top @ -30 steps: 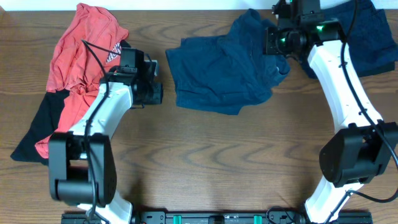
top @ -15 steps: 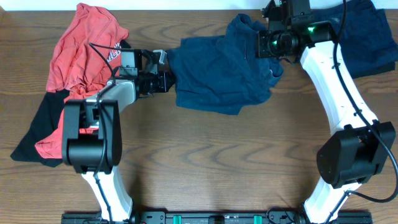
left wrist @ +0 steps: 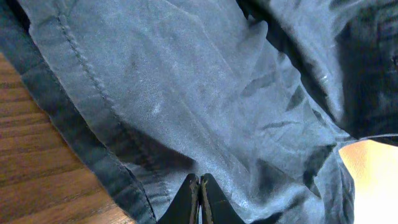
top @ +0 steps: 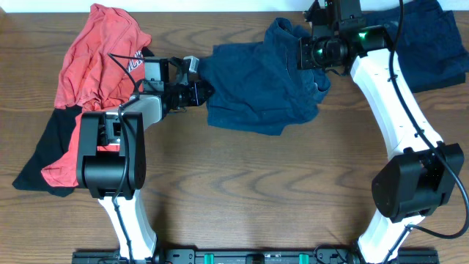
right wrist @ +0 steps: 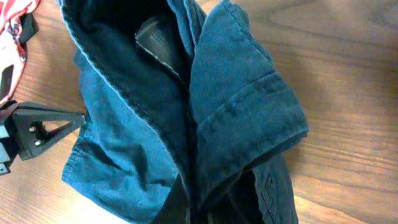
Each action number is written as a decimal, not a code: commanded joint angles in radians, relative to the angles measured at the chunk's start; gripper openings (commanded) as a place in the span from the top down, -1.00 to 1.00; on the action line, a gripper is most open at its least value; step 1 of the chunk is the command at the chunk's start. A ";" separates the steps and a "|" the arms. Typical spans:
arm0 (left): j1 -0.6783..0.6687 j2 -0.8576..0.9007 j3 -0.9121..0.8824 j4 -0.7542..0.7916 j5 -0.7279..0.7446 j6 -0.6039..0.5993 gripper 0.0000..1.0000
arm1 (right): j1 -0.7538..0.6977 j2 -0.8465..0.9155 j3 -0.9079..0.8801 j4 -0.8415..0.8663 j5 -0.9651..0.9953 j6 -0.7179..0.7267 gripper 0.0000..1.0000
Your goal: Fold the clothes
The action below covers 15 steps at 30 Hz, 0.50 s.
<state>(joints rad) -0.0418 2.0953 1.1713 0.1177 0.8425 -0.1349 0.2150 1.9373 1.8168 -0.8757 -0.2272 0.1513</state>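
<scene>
My left tool (top: pixel 207 91) is at the left edge of the navy shorts (top: pixel 260 84), which lie crumpled in the upper middle of the desk (top: pixel 256 183). In my left wrist view the two fingers (left wrist: pixel 191 202) are pressed together, tip against tip, with the seamed blue cloth (left wrist: pixel 186 93) spread just beyond them and bare wood at the lower left. I cannot tell from here whether any fabric is caught between them.

My right tool (top: pixel 311 55) sits over the upper right corner of the shorts. In my right wrist view its jaws are closed down on a bunched fold of that cloth (right wrist: pixel 236 124) — the creases run straight into the grip at the bottom of the frame, and the waistband with its dark label lies open above. My left tool (right wrist: pixel 37 127) shows there too, at the far edge of the shorts.

Off to the left a red T-shirt (top: pixel 95 66) with white lettering lies heaped, its lower part over a black garment (top: pixel 40 158). Another navy piece (top: pixel 432 44) rests at the top right corner — apart from the shorts, behind my right arm.
</scene>
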 commanded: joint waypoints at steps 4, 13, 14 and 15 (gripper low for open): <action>-0.022 0.003 0.010 0.004 -0.050 -0.031 0.88 | 0.009 -0.035 0.027 0.000 -0.005 -0.006 0.97; -0.045 0.003 0.010 -0.018 -0.154 -0.126 0.88 | 0.012 -0.035 0.027 -0.004 -0.005 -0.002 0.97; -0.047 0.004 0.010 -0.025 -0.168 -0.132 0.88 | 0.014 -0.035 0.027 -0.004 -0.005 -0.002 0.97; -0.048 0.004 0.010 -0.032 -0.182 -0.134 0.88 | 0.016 -0.035 0.027 -0.004 -0.005 -0.002 0.98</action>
<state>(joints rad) -0.0875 2.0953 1.1713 0.0956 0.7261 -0.2287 0.2153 1.9373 1.8168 -0.8783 -0.2272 0.1516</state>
